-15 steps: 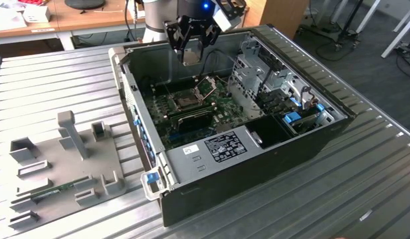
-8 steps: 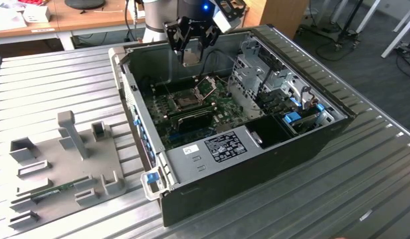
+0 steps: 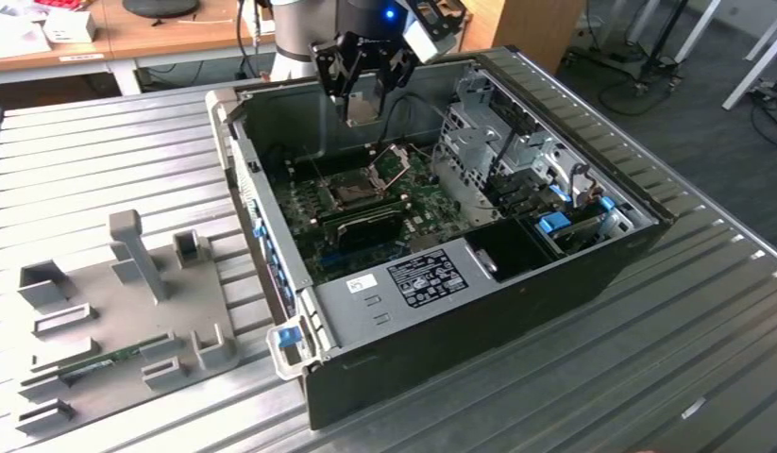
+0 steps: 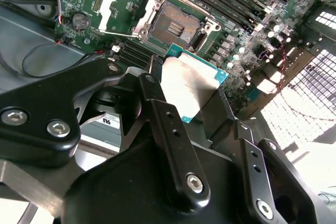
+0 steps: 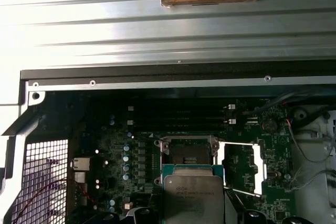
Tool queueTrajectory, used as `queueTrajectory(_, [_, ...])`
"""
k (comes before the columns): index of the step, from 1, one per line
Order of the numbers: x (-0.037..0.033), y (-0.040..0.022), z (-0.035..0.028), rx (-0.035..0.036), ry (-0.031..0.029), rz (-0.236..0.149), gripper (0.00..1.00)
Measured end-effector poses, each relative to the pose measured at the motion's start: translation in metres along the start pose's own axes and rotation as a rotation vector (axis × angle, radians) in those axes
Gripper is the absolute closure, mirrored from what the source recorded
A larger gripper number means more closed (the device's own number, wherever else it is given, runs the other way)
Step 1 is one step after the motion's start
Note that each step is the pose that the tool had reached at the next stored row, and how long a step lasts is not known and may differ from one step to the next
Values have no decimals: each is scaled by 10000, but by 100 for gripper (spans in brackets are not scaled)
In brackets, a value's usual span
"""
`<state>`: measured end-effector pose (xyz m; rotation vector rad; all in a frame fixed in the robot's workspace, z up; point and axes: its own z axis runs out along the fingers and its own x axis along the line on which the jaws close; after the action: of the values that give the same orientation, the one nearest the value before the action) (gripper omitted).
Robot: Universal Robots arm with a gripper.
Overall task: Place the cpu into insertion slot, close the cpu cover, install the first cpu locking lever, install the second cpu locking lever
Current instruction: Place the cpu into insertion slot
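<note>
CPU (image 4: 191, 85) is being held between the black fingers (image 4: 157, 114) of the gripper (image 3: 363, 94); the jaws are pressing on two opposite edges of the chip, with its grey metal top showing in both wrist views. In the upper centre of the exterior view, the gripper is hanging over the open computer case (image 3: 489, 311), clear of the green motherboard (image 3: 363, 222). The insertion slot (image 5: 187, 153) is lying uncovered, its contact field exposed and no chip seated. The CPU cover (image 5: 260, 167) is standing swung open on its hinge beside the slot.
</note>
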<state>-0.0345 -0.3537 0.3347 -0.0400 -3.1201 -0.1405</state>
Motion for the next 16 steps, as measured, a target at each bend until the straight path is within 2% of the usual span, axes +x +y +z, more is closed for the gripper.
queueTrajectory(5, [-1,-3,29,3,1,0,46])
queueTrajectory(16, [-1,-5,46,2,1,0,46])
